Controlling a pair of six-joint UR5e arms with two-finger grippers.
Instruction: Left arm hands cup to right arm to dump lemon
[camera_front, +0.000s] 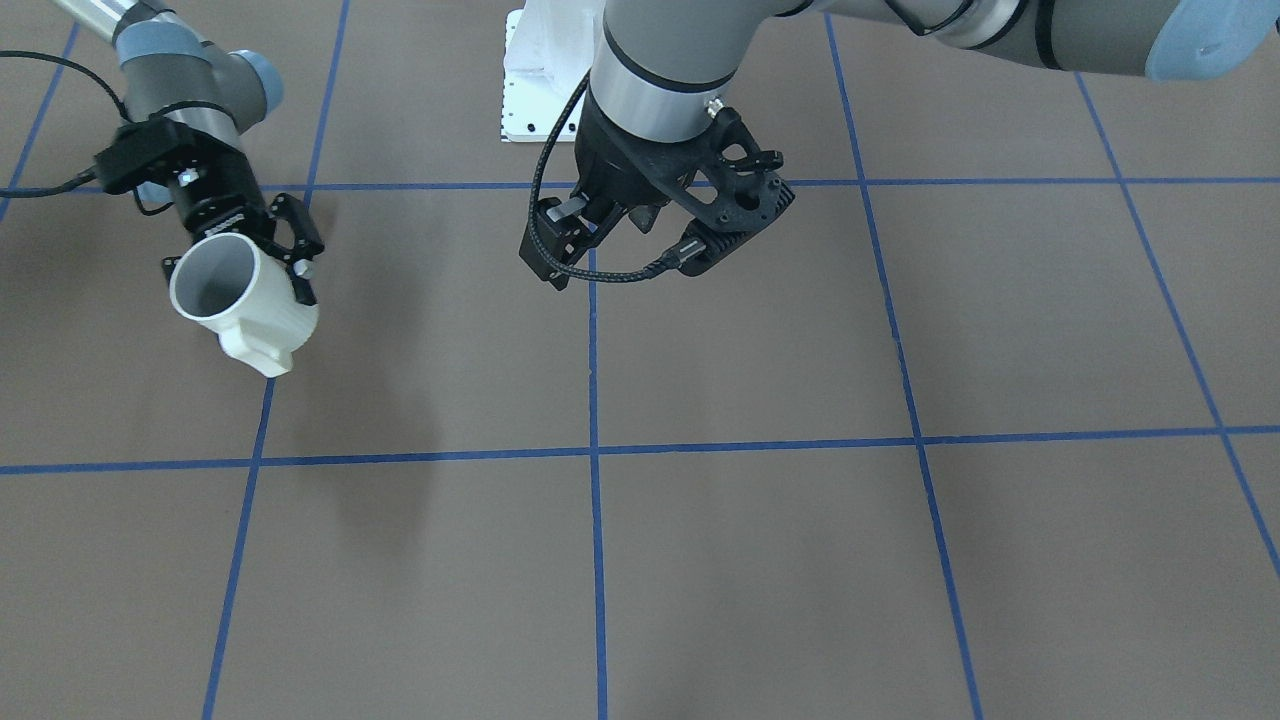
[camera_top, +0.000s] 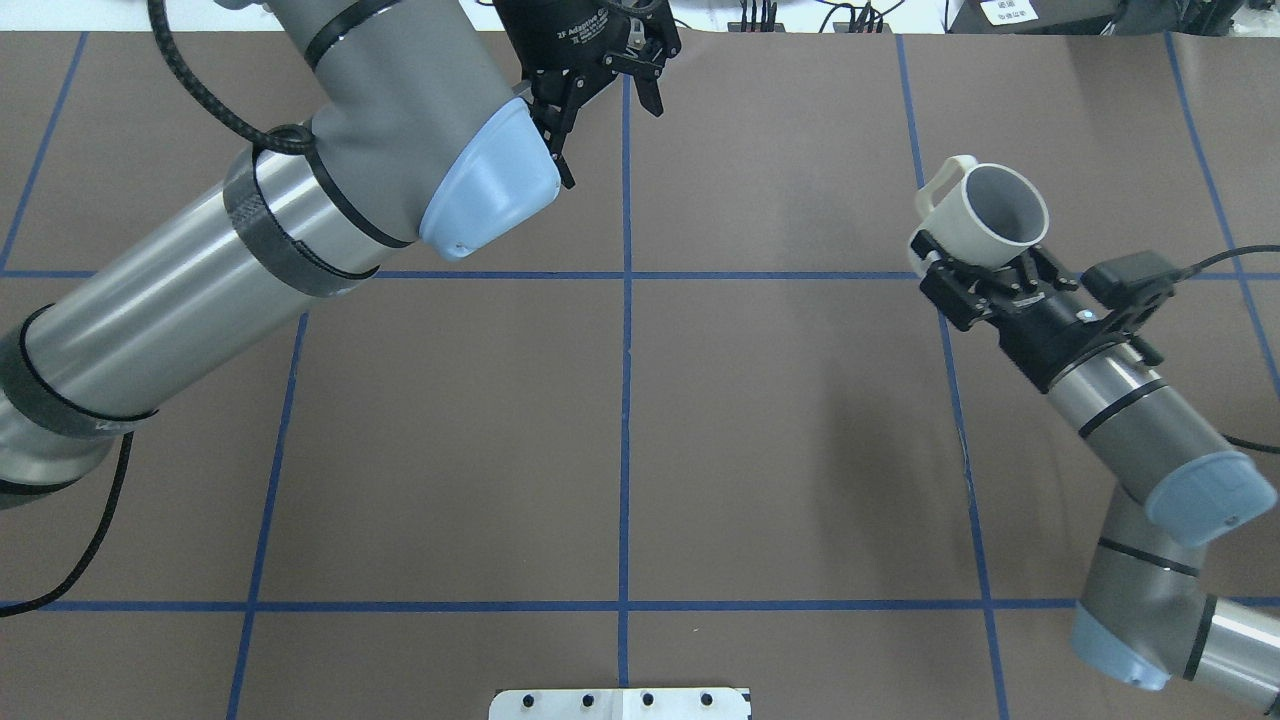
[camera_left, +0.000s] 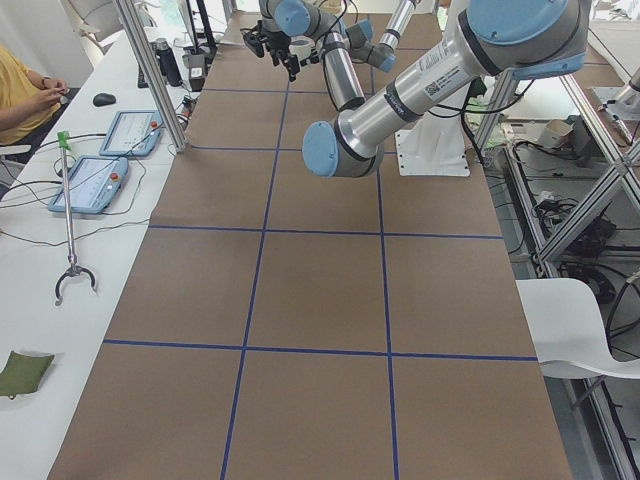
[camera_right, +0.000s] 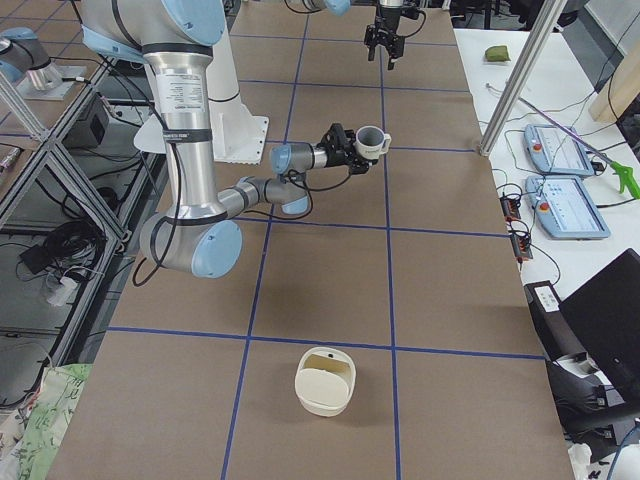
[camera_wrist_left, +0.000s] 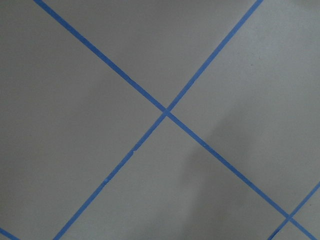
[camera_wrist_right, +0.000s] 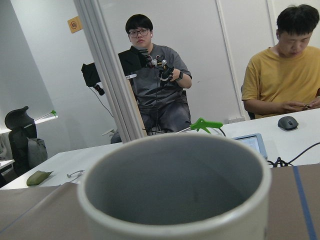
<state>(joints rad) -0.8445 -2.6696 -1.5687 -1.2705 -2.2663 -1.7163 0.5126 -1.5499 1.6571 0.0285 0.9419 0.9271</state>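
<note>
My right gripper (camera_top: 990, 262) is shut on the cream-white cup (camera_top: 985, 215) and holds it by its lower body above the table's right part. The cup (camera_front: 245, 300) is tilted, with its mouth facing up and its squared handle (camera_front: 265, 355) on the far side. In the right wrist view the cup (camera_wrist_right: 175, 190) shows only a grey inside. The lemon shows in no view. My left gripper (camera_top: 608, 135) hangs open and empty over the far middle of the table, well apart from the cup, over a crossing of blue tape lines (camera_wrist_left: 166, 112).
A cream container (camera_right: 325, 380) sits on the table near the right end. The white base plate (camera_top: 620, 703) is at my side. Two people (camera_wrist_right: 155, 75) sit at the desk beyond the far edge, with teach pendants (camera_right: 560, 150) and metal posts (camera_right: 520, 80) there.
</note>
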